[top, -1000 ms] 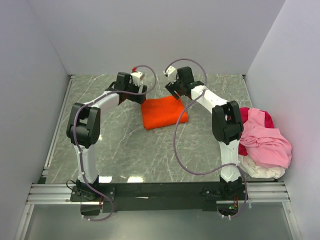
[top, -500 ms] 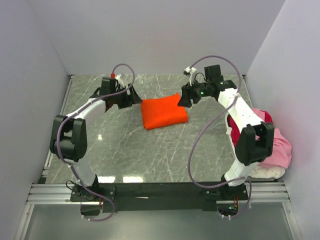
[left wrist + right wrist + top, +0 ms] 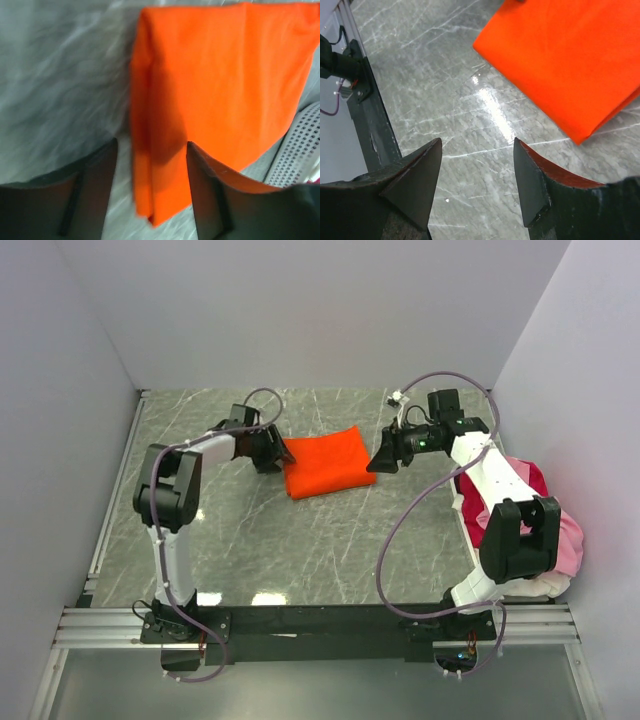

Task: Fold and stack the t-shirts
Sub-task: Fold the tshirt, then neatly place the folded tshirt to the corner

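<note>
A bright orange t-shirt (image 3: 325, 460), folded into a rectangle, lies at the back middle of the table. My left gripper (image 3: 277, 454) is open at its left edge. In the left wrist view (image 3: 152, 192) its jaws stand either side of the shirt's (image 3: 220, 75) folded edge. My right gripper (image 3: 381, 463) is open and empty, just right of the shirt. In the right wrist view (image 3: 477, 185) it hangs over bare table with the shirt (image 3: 570, 60) beyond. A crumpled pile of pink (image 3: 530, 520), magenta-red (image 3: 536, 476) and white (image 3: 520, 585) shirts lies at the right edge.
The grey marble table (image 3: 300, 540) is walled at the back and both sides. A metal rail (image 3: 320, 625) runs along the near edge and shows in the right wrist view (image 3: 362, 95). A white perforated surface (image 3: 300, 150) shows at the right of the left wrist view.
My left gripper has come down to the orange shirt's left edge. My right gripper has come slightly nearer and higher beside the shirt's right edge. The shirt has not moved.
</note>
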You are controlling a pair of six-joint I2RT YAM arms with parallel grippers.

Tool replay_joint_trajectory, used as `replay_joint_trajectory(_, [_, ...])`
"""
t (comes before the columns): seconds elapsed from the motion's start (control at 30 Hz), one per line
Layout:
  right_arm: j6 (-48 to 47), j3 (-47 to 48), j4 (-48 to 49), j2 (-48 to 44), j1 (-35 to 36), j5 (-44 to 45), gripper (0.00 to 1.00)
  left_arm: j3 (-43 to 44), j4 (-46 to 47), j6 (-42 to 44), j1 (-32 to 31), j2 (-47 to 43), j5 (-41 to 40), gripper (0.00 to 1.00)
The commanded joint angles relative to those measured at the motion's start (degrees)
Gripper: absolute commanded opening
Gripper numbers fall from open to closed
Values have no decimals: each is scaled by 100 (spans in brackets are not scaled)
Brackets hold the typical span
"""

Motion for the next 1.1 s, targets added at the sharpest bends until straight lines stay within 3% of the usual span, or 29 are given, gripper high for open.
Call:
replay_joint_trajectory(0.0, [-128, 34, -17, -63, -61, -358, 66, 583, -429, -150, -149, 494, -64, 56])
replay_joint_trajectory(0.1, [-190, 52, -78, -80, -87, -402, 65, 830, -746, -10, -219, 794, -212, 52])
replay_joint_trajectory(0.2, [-269, 87, -158, -63, -113, -437, 65, 1094, -1062, 254, -150, 953, -160, 28])
replay_joint_trajectory(0.27, [-348, 113, -263, -19, -148, -533, 64, 1226, -1272, 578, 8, 892, -325, 0])
replay_joint_trajectory(0.47, [-568, 193, -553, 60, -166, -665, 62, 1797, -1985, 1378, 825, 935, -897, 0])
replay_joint_trajectory(0.7, [-1016, 307, -940, 122, -158, -543, 60, 3859, -3101, 2204, 1853, 2110, -1660, 0])
replay_joint_trajectory(0.9, [-1183, 272, -957, -107, -166, -315, 60, 5276, -3699, 2364, 2381, 3123, -2619, 0])
replay_joint_trajectory(1.07, [-1306, 307, -1045, -168, -166, -314, 60, 5366, -3542, 2276, 2811, 3299, -2717, 0])
